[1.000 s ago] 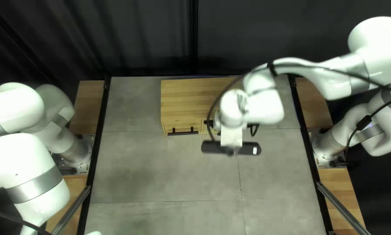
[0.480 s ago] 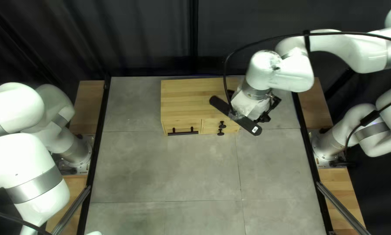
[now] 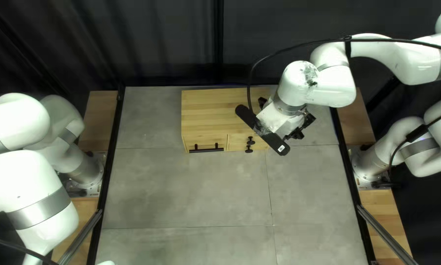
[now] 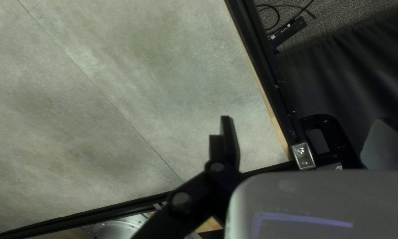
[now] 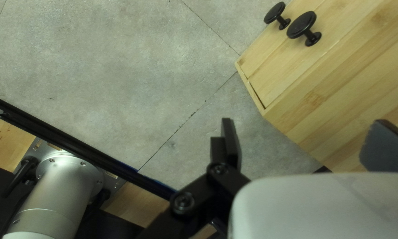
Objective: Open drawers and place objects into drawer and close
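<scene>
- My right hand [image 3: 299,130]: upper right of the top left view, right by the right end of the cabinet [image 3: 215,108]; fingers apart.
- Cabinet: wooden, upper middle of the top left view, at the desk's [image 3: 191,196] far side.
- Its front faces the near edge; bar handle [image 3: 205,150] on the left drawer [image 3: 190,142], two black knobs [image 5: 301,24] to the right. Drawers look shut.
- Right wrist view: cabinet corner and knobs ahead of that hand.
- My left hand [image 4: 303,120]: fingers apart, over the desk's edge by a black rail [image 4: 261,71].
- Left wrist view: dark curtain [image 4: 354,79] beyond the rail.
</scene>
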{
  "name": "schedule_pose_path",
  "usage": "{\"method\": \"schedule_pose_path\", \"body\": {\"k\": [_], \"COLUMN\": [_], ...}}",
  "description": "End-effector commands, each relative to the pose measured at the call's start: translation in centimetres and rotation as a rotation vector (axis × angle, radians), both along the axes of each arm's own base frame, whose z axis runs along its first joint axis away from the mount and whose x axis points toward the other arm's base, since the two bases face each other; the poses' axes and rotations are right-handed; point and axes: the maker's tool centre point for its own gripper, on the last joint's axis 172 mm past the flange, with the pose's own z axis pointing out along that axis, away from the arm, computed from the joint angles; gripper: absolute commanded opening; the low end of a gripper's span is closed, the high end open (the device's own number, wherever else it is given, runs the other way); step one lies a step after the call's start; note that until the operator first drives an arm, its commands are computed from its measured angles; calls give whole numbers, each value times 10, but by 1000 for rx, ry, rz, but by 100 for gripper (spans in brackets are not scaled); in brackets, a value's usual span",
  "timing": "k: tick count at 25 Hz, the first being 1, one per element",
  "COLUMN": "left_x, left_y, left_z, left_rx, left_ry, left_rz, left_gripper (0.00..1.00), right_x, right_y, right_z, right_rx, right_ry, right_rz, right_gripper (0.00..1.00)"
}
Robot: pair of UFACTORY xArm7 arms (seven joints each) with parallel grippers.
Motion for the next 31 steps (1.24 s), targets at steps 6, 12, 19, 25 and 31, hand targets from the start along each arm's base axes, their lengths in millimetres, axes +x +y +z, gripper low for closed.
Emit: {"method": "schedule_pose_path", "body": {"k": [6, 12, 19, 25, 31], "left_x": [0, 0, 0, 0, 0], "left_y": [0, 0, 0, 0, 0], "left_z": [0, 0, 0, 0, 0], "left_rx": [0, 0, 0, 0, 0], "left_ry": [0, 0, 0, 0, 0], "left_rz": [0, 0, 0, 0, 0], "left_gripper": [100, 100, 100, 100, 100], "right_x": [-28, -24, -24, -24, -24], "right_y": [-50, -50, -50, -50, -50], "right_z": [24, 27, 27, 27, 27], "right_rx": [-15, 2, 2, 2, 2], "right_ry": [11, -53, -53, -53, -53], "right_rz": [-525, -605, -605, -605, -605], "right_gripper": [100, 100, 100, 100, 100]}}
